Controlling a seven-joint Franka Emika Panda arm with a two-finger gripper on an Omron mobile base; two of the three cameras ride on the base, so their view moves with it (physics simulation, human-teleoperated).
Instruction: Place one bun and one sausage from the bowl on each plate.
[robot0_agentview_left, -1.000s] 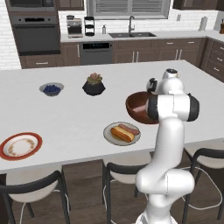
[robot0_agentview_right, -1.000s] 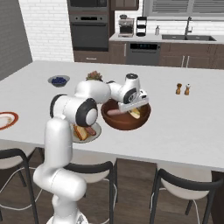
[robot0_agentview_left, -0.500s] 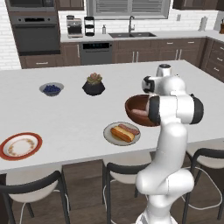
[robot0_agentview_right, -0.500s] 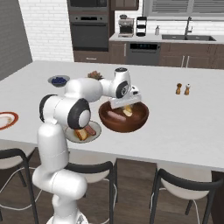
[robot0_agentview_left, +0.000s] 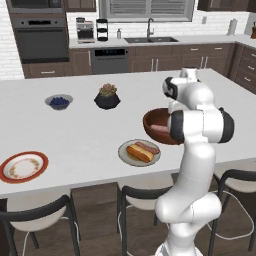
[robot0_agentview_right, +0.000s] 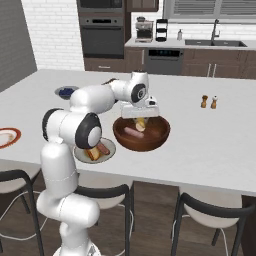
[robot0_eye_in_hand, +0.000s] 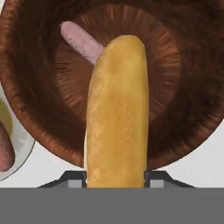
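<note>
Gripper (robot0_agentview_right: 140, 121) clamped on bun (robot0_eye_in_hand: 116, 109), up over bowl (robot0_eye_in_hand: 183, 131). Sausage (robot0_eye_in_hand: 81, 41) lies in bowl. Red plate (robot0_agentview_left: 22, 166) far off. Long carry: bun could slip, fall on counter.

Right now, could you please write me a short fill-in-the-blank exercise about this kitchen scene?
1. The tool is shut on a ____.
2. Inside the reddish-brown bowl lies one pink ____.
3. The grey plate holds a bun and a ____.
4. The orange-rimmed plate holds ____ food.

Missing words: bun; sausage; sausage; no
</note>
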